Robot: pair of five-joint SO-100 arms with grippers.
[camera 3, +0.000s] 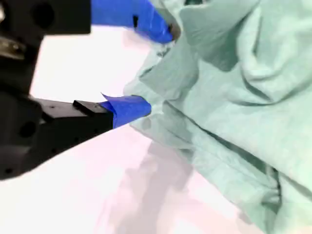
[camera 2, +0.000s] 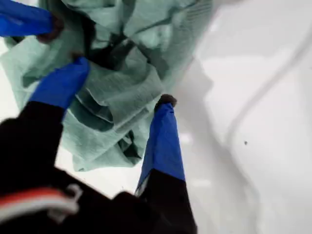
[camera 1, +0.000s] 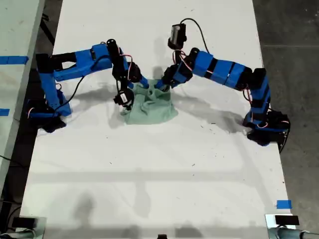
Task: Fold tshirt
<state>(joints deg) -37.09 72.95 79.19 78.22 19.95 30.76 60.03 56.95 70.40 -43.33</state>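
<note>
Currently the tshirt (camera 1: 149, 105) lies bunched in a crumpled heap on the white surface (camera 1: 159, 164), near the middle between the two arm bases in the exterior view. Both grippers meet at the heap's far edge.

My first gripper (camera 2: 117, 85) stands open, jaws spread over a raised ridge of cloth; one fingertip presses into the folds and the other rests at the cloth's edge. It has not closed on anything. The tip of the other arm shows in the same cloth close by.

My second gripper (camera 3: 153, 73) is at the heap's border. One jaw touches the hem; the jaws are open and have not pinched cloth.

Hazards from this state:
- Multi-layer grasp. The ridge appears to hold several layers. Closing on it would likely lift the whole bundle rather than one edge, leaving the tshirt unspread.
- Gripper collision. The two tips work very near each other; closing or lifting out of step could knock them together.
- Uneven pull. If only one gripper holds, the heap would drag across the surface and twist further.
</note>
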